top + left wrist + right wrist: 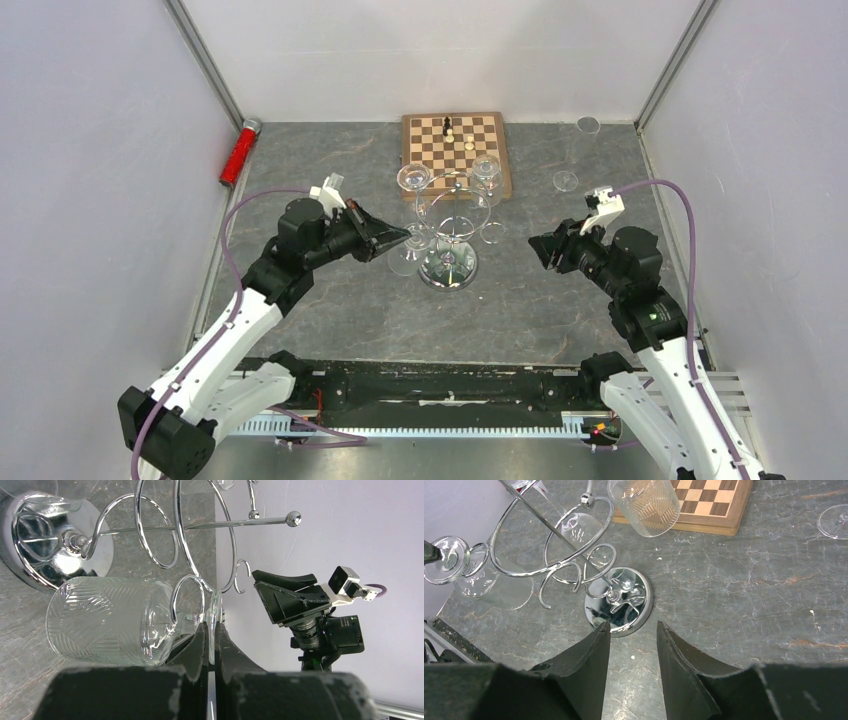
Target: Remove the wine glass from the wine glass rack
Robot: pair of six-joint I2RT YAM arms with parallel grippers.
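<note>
Hanging clear wine glass (100,622), line-etched bowl — foot in left end effector (212,630)

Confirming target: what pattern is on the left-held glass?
Wine glass: clear, etched slanted-line panels. Best in left wrist view.

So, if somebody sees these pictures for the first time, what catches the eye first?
Most likely the shiny wine glass rack in the middle of the table, with glasses hanging upside down from its loops. Next, the left gripper, shut on the foot of one wine glass at the rack's left side, while the right gripper stands open to the right.
</note>
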